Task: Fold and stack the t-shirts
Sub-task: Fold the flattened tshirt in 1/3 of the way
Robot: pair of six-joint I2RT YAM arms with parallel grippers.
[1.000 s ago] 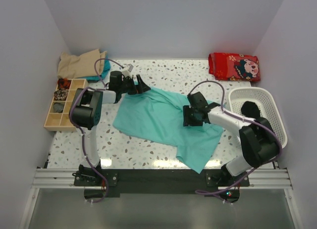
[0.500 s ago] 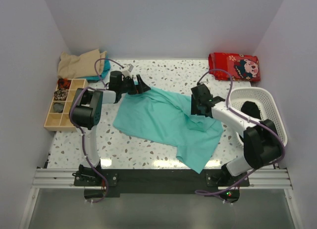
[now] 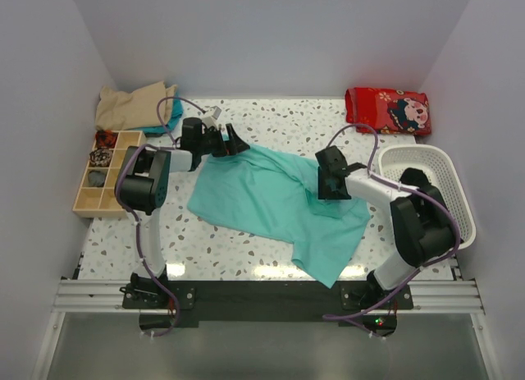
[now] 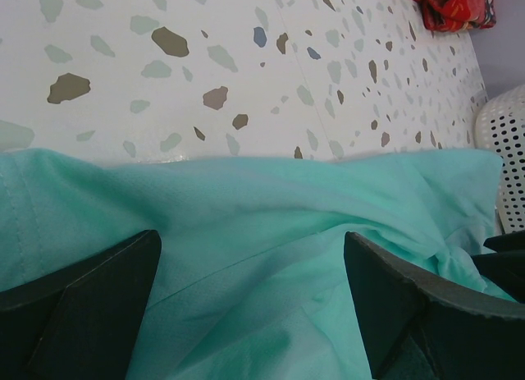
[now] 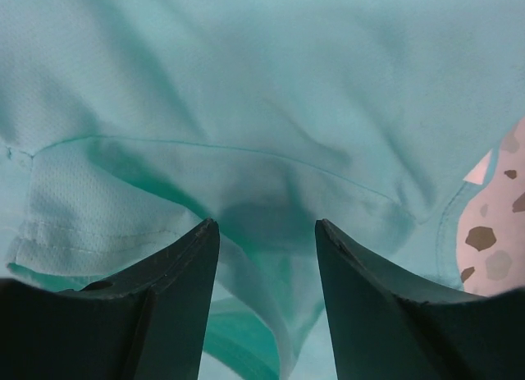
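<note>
Currently | spread teal tee (image 3: 262, 198): 1 | tan tee (image 3: 130, 106): 1 | basket (image 3: 426, 153): 1

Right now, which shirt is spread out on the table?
The teal-green shirt in the middle; the tan shirt lies folded in the far left corner.

Left arm (image 3: 176, 160) white with black joints, right arm (image 3: 373, 187) alike, purple cables (image 3: 361, 126), black claw fingers (image 4: 82, 314)

A teal-green t-shirt (image 3: 271, 203) lies rumpled and half spread in the middle; a tan t-shirt (image 3: 131, 107) sits folded at the far left.
</note>
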